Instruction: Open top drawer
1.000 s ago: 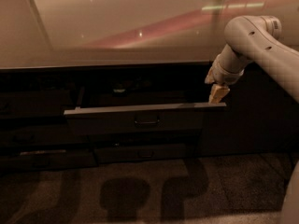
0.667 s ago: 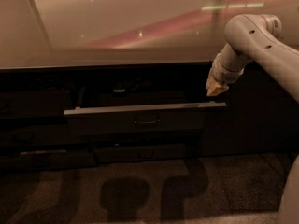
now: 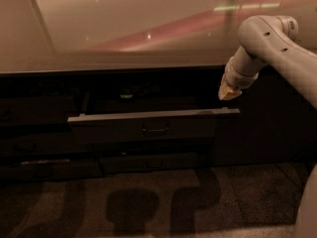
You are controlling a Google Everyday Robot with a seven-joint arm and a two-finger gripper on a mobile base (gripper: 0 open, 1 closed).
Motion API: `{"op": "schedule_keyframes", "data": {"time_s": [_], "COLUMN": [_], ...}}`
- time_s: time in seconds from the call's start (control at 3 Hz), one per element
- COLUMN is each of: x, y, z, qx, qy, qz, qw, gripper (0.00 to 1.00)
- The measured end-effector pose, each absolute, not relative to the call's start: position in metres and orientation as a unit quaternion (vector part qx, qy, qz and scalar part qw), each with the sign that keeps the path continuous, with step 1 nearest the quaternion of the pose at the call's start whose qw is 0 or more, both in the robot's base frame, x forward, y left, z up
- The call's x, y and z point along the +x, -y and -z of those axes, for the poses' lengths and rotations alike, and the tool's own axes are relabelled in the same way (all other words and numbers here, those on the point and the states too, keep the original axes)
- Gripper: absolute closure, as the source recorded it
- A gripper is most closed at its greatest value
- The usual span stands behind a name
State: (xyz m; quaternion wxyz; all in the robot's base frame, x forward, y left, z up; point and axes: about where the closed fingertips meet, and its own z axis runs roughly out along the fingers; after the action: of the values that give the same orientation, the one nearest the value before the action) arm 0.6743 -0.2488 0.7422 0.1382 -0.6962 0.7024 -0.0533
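The top drawer (image 3: 148,125) stands pulled out from the dark cabinet under the counter. Its pale top rim runs left to right and a small loop handle (image 3: 155,130) sits at the middle of its dark front. My gripper (image 3: 228,92) hangs from the pale arm at the right. It is just above the drawer's right end, clear of the rim, and holds nothing that I can see.
A glossy pale countertop (image 3: 124,29) runs above the cabinet. A lower, shorter drawer front (image 3: 148,162) sits below the open one. A dark cabinet door (image 3: 267,118) is to the right. The speckled floor (image 3: 148,207) carries dark shadows.
My gripper has drawn slightly away from the drawer's right corner. The drawer has stayed pulled out at the same place.
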Motion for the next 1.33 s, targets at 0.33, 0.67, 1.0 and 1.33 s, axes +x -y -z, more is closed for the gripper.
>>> {"op": "schedule_keyframes", "data": {"time_s": [0.33, 0.67, 1.0, 1.33], "x": [0.677, 0.679, 0.665, 0.665], "y": [0.242, 0.203, 0.173, 0.173], "z": [-0.727, -0.714, -0.689, -0.688], "qx": [-0.704, -0.736, -0.769, -0.769], "qy": [-0.699, -0.666, -0.631, -0.632], "qz": [0.049, 0.069, 0.078, 0.078], "qw": [0.118, 0.096, 0.056, 0.055], "gripper": [1.0, 1.0, 1.0, 1.0]}}
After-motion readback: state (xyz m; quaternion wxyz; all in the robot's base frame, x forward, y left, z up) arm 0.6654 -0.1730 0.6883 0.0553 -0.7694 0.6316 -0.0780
